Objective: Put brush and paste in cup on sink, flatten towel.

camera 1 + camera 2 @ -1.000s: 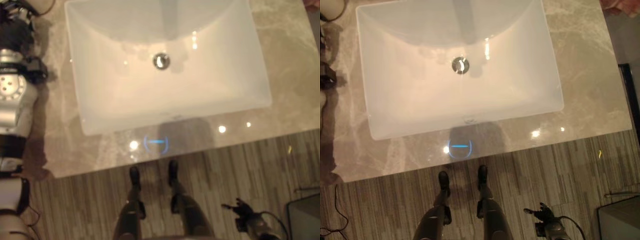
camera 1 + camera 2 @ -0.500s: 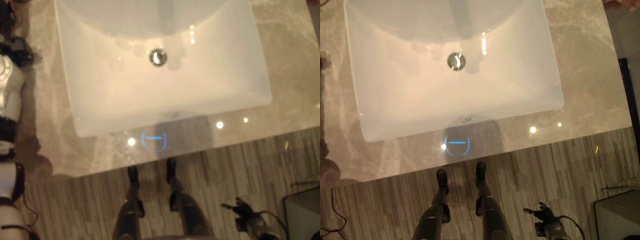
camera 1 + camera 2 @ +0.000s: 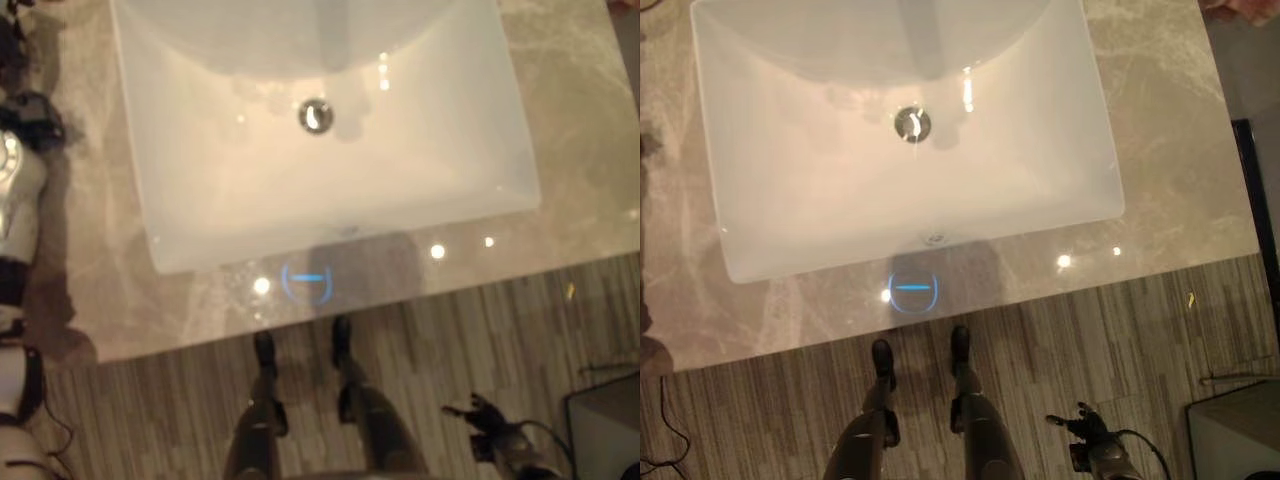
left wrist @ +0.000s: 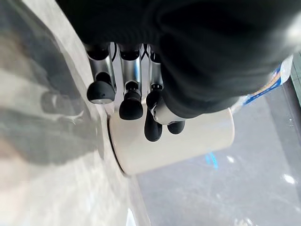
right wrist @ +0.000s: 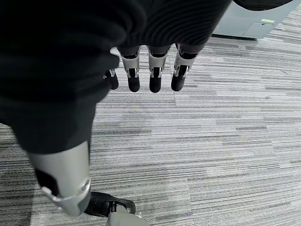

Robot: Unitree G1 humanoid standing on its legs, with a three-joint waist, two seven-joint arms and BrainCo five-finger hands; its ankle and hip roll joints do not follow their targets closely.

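Note:
A cream cup (image 4: 188, 146) stands on the marble counter (image 3: 570, 130), just past my left hand (image 4: 130, 101). Its fingers hang relaxed close in front of the cup, without closing round it. Behind the cup, the end of a white and blue tube (image 4: 272, 84) peeks out. My left arm (image 3: 15, 200) lies along the counter's left edge, beside the white sink (image 3: 500, 150). My right hand (image 3: 1080, 425) hangs low over the floor with straight fingers (image 5: 155, 77) and nothing in it.
The sink's basin has a metal drain (image 3: 316, 116) in its middle. A bit of pinkish cloth (image 3: 1240, 8) shows at the counter's far right corner. A grey box (image 3: 605, 430) stands on the striped floor at the lower right.
The view has shifted slightly. My left arm has slid further toward the left edge and far end of the counter. The right hand has stayed where it was.

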